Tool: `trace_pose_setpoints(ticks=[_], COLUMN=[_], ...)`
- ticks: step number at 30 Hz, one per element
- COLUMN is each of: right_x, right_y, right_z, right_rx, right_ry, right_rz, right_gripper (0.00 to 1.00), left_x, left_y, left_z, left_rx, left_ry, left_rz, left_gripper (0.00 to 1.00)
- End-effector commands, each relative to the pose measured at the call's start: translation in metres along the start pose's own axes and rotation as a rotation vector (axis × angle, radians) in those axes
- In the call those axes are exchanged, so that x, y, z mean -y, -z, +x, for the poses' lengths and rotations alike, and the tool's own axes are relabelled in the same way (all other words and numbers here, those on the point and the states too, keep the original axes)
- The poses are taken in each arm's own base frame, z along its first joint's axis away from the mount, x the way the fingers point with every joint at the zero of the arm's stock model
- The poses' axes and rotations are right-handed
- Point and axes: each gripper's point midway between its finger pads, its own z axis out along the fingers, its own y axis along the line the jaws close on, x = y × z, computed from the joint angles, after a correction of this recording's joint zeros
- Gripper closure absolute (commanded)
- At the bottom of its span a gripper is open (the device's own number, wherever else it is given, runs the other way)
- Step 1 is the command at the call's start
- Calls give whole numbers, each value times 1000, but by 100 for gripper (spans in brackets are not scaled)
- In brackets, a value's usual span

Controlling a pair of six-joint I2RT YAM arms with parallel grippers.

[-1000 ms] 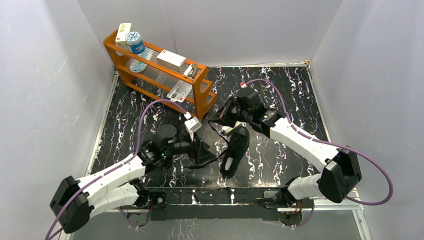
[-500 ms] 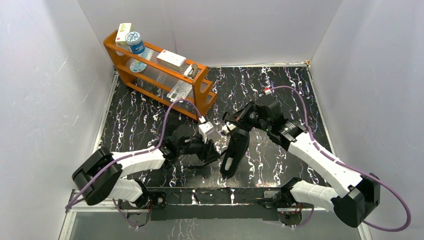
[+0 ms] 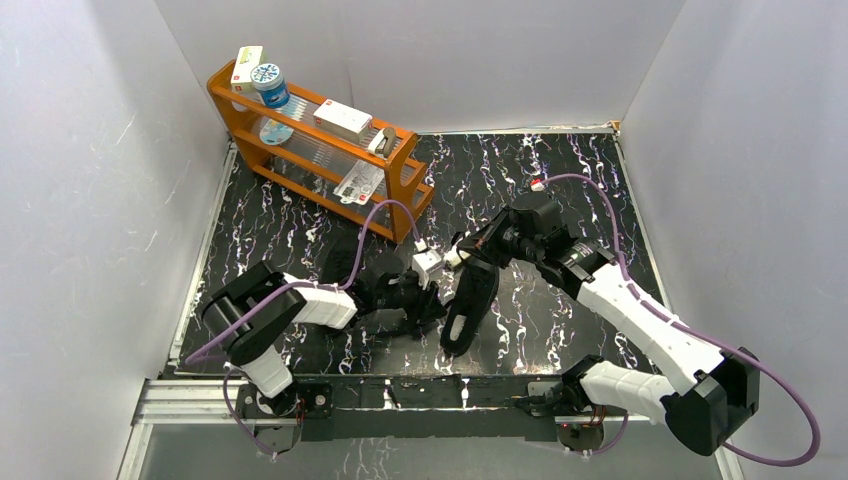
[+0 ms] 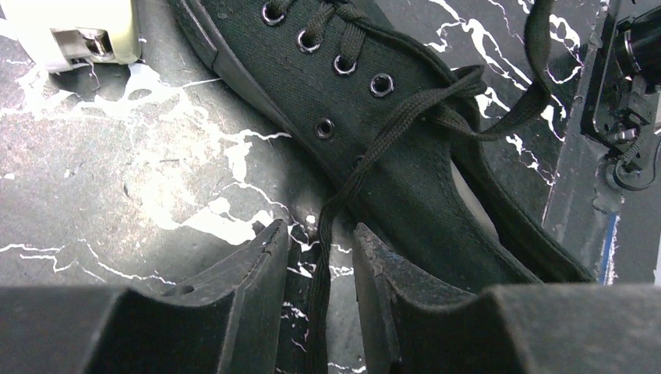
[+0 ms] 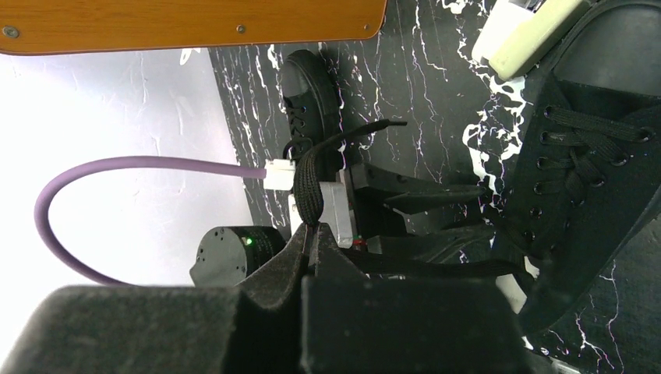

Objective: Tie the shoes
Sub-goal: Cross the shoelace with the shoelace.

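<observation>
Lace-gathering step: right pincer clenched on first lace, left pincer narrowly parted astride second lace, shoe just beyond its tips; next, probably pinch, then cross laces.

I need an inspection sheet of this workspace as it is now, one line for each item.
Surface: black marbled table.
Job's things: one shoe mid-table, untied; second shoe to its left.
Clutter: orange rack far left, with boxes and a bottle.
Pincers: right pincer shut on a lace; left pincer open around another strand.
Cables: purple cable loops at each wrist.
Surroundings: white walls; a white and pale-yellow object by the mid-table shoe's toe.
</observation>
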Motion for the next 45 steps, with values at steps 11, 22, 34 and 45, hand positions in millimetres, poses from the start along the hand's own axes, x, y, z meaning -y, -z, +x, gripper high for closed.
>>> trace_pose_setpoints(ticks=[11, 22, 34, 45], right_x=[-54, -90, -13, -16], right_y=[20, -9, -41, -35], right_z=[2, -8, -70, -76], right_rx=[-69, -83, 186, 177], right_ry=[-72, -354, -252, -192], right_rz=[-163, -308, -12, 2], right_gripper=[100, 100, 100, 100], left_x=[-6, 11, 23, 13], left_y=[-18, 9, 4, -7], left_z=[-48, -100, -80, -75], left_rx=[107, 145, 144, 118], left_ry=[-138, -195, -136, -109], left_rz=[-18, -26, 61, 74], left_gripper=[100, 100, 100, 100])
